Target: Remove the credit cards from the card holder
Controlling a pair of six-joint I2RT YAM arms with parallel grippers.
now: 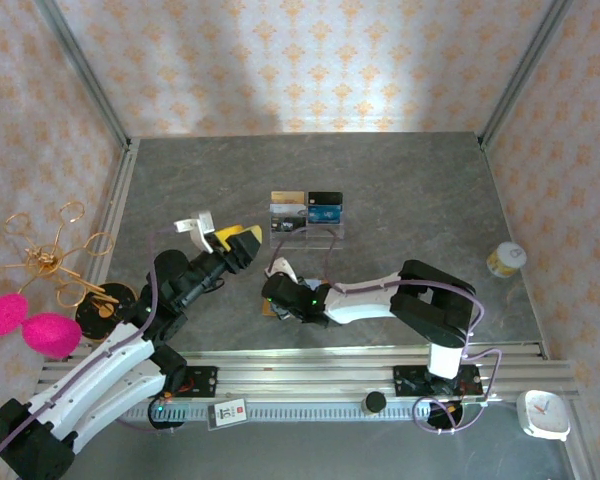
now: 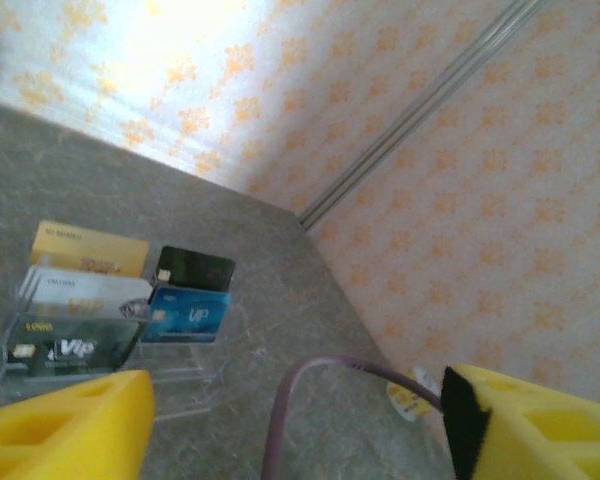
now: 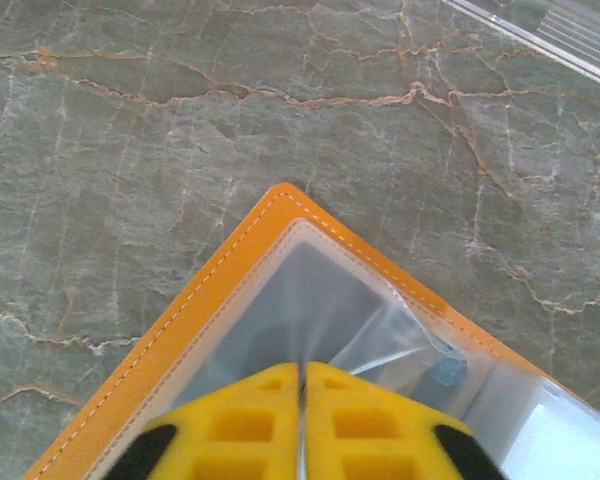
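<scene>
Tan-orange leather card holder (image 3: pixel 230 270) lies open on the tabletop (image 3: pixel 130 120), at 7 o'clock from the acrylic stand (image 1: pixel 325 235) displaying credit cards (image 1: pixel 306 211). Right jaws are pressed together at its clear pocket; a pinched card cannot be confirmed. Left jaws hang spread, empty. Withdraw straight along the pocket mouth; pin the holder if it drags.

From the left wrist view, the dark card (image 2: pixel 70 348) at about 8 o'clock carries "VIP" in pale letters. The blue card (image 2: pixel 190 315), at its 2 o'clock, seems to show "VIP" too. The small print on the gold card (image 2: pixel 88 250) is too blurred to read.
</scene>
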